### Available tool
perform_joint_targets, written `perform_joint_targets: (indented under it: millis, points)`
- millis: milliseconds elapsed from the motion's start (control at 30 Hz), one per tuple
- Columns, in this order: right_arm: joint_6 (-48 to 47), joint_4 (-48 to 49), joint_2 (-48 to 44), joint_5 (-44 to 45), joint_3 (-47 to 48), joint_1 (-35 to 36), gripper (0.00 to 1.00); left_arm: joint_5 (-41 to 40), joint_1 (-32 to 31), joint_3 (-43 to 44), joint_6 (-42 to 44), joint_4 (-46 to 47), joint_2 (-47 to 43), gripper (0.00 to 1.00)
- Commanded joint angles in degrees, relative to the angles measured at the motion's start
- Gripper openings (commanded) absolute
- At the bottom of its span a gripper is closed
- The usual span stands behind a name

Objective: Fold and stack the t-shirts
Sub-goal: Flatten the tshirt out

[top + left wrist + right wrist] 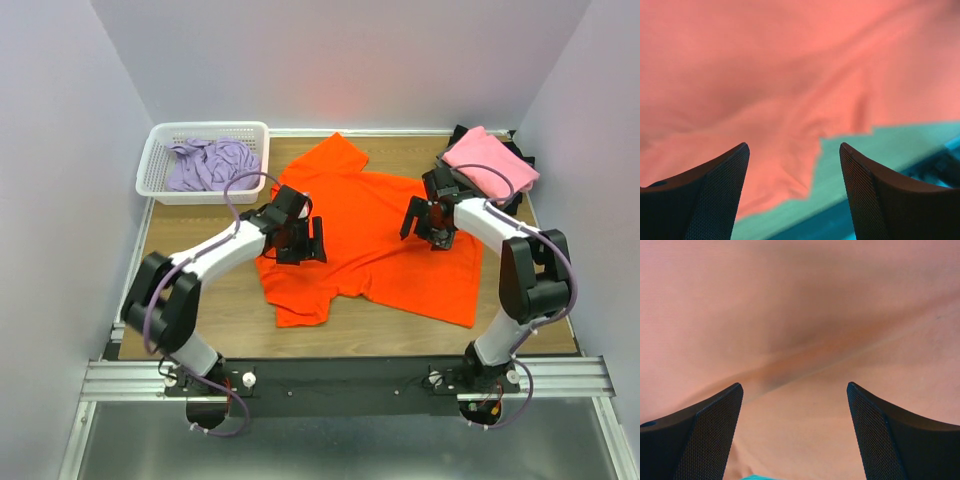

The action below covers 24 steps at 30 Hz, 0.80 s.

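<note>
Wooden table [235, 322] before you carries the orange shirt [375, 245] spread flat; your left gripper [794, 146] and right gripper [795, 385] sit above it, fingers apart.

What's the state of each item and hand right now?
Orange shirt, spread out on the table, unfolded, slightly wrinkled.
Pink shirt, folded, on top of a dark pile.
Lavender shirt, crumpled in the basket.
Left hand, open, over the orange shirt's edge.
Right hand, open, over the orange shirt.
</note>
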Motion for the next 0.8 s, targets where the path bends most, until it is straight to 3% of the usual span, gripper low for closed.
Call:
perform_joint_targets:
  millis: [0, 500, 767]
  points:
    - [-1.4, 1.2, 2.1, -0.2, 1.1, -1.5, 0.91, -6.4, 1.5, 3.8, 5.9, -0.9, 8.3, 0.81]
    - [-2.7, 3.0, 12.7, 0.6, 3.6, -5.1, 0.91, -10.8, 5.5, 17.7, 15.0, 0.1, 27.2, 0.81]
    - [-3.1, 2.6, 17.2, -0.6, 10.4, -6.1, 0.91, -10.6, 8.3, 29.4, 19.7, -2.8, 34.9, 0.81]
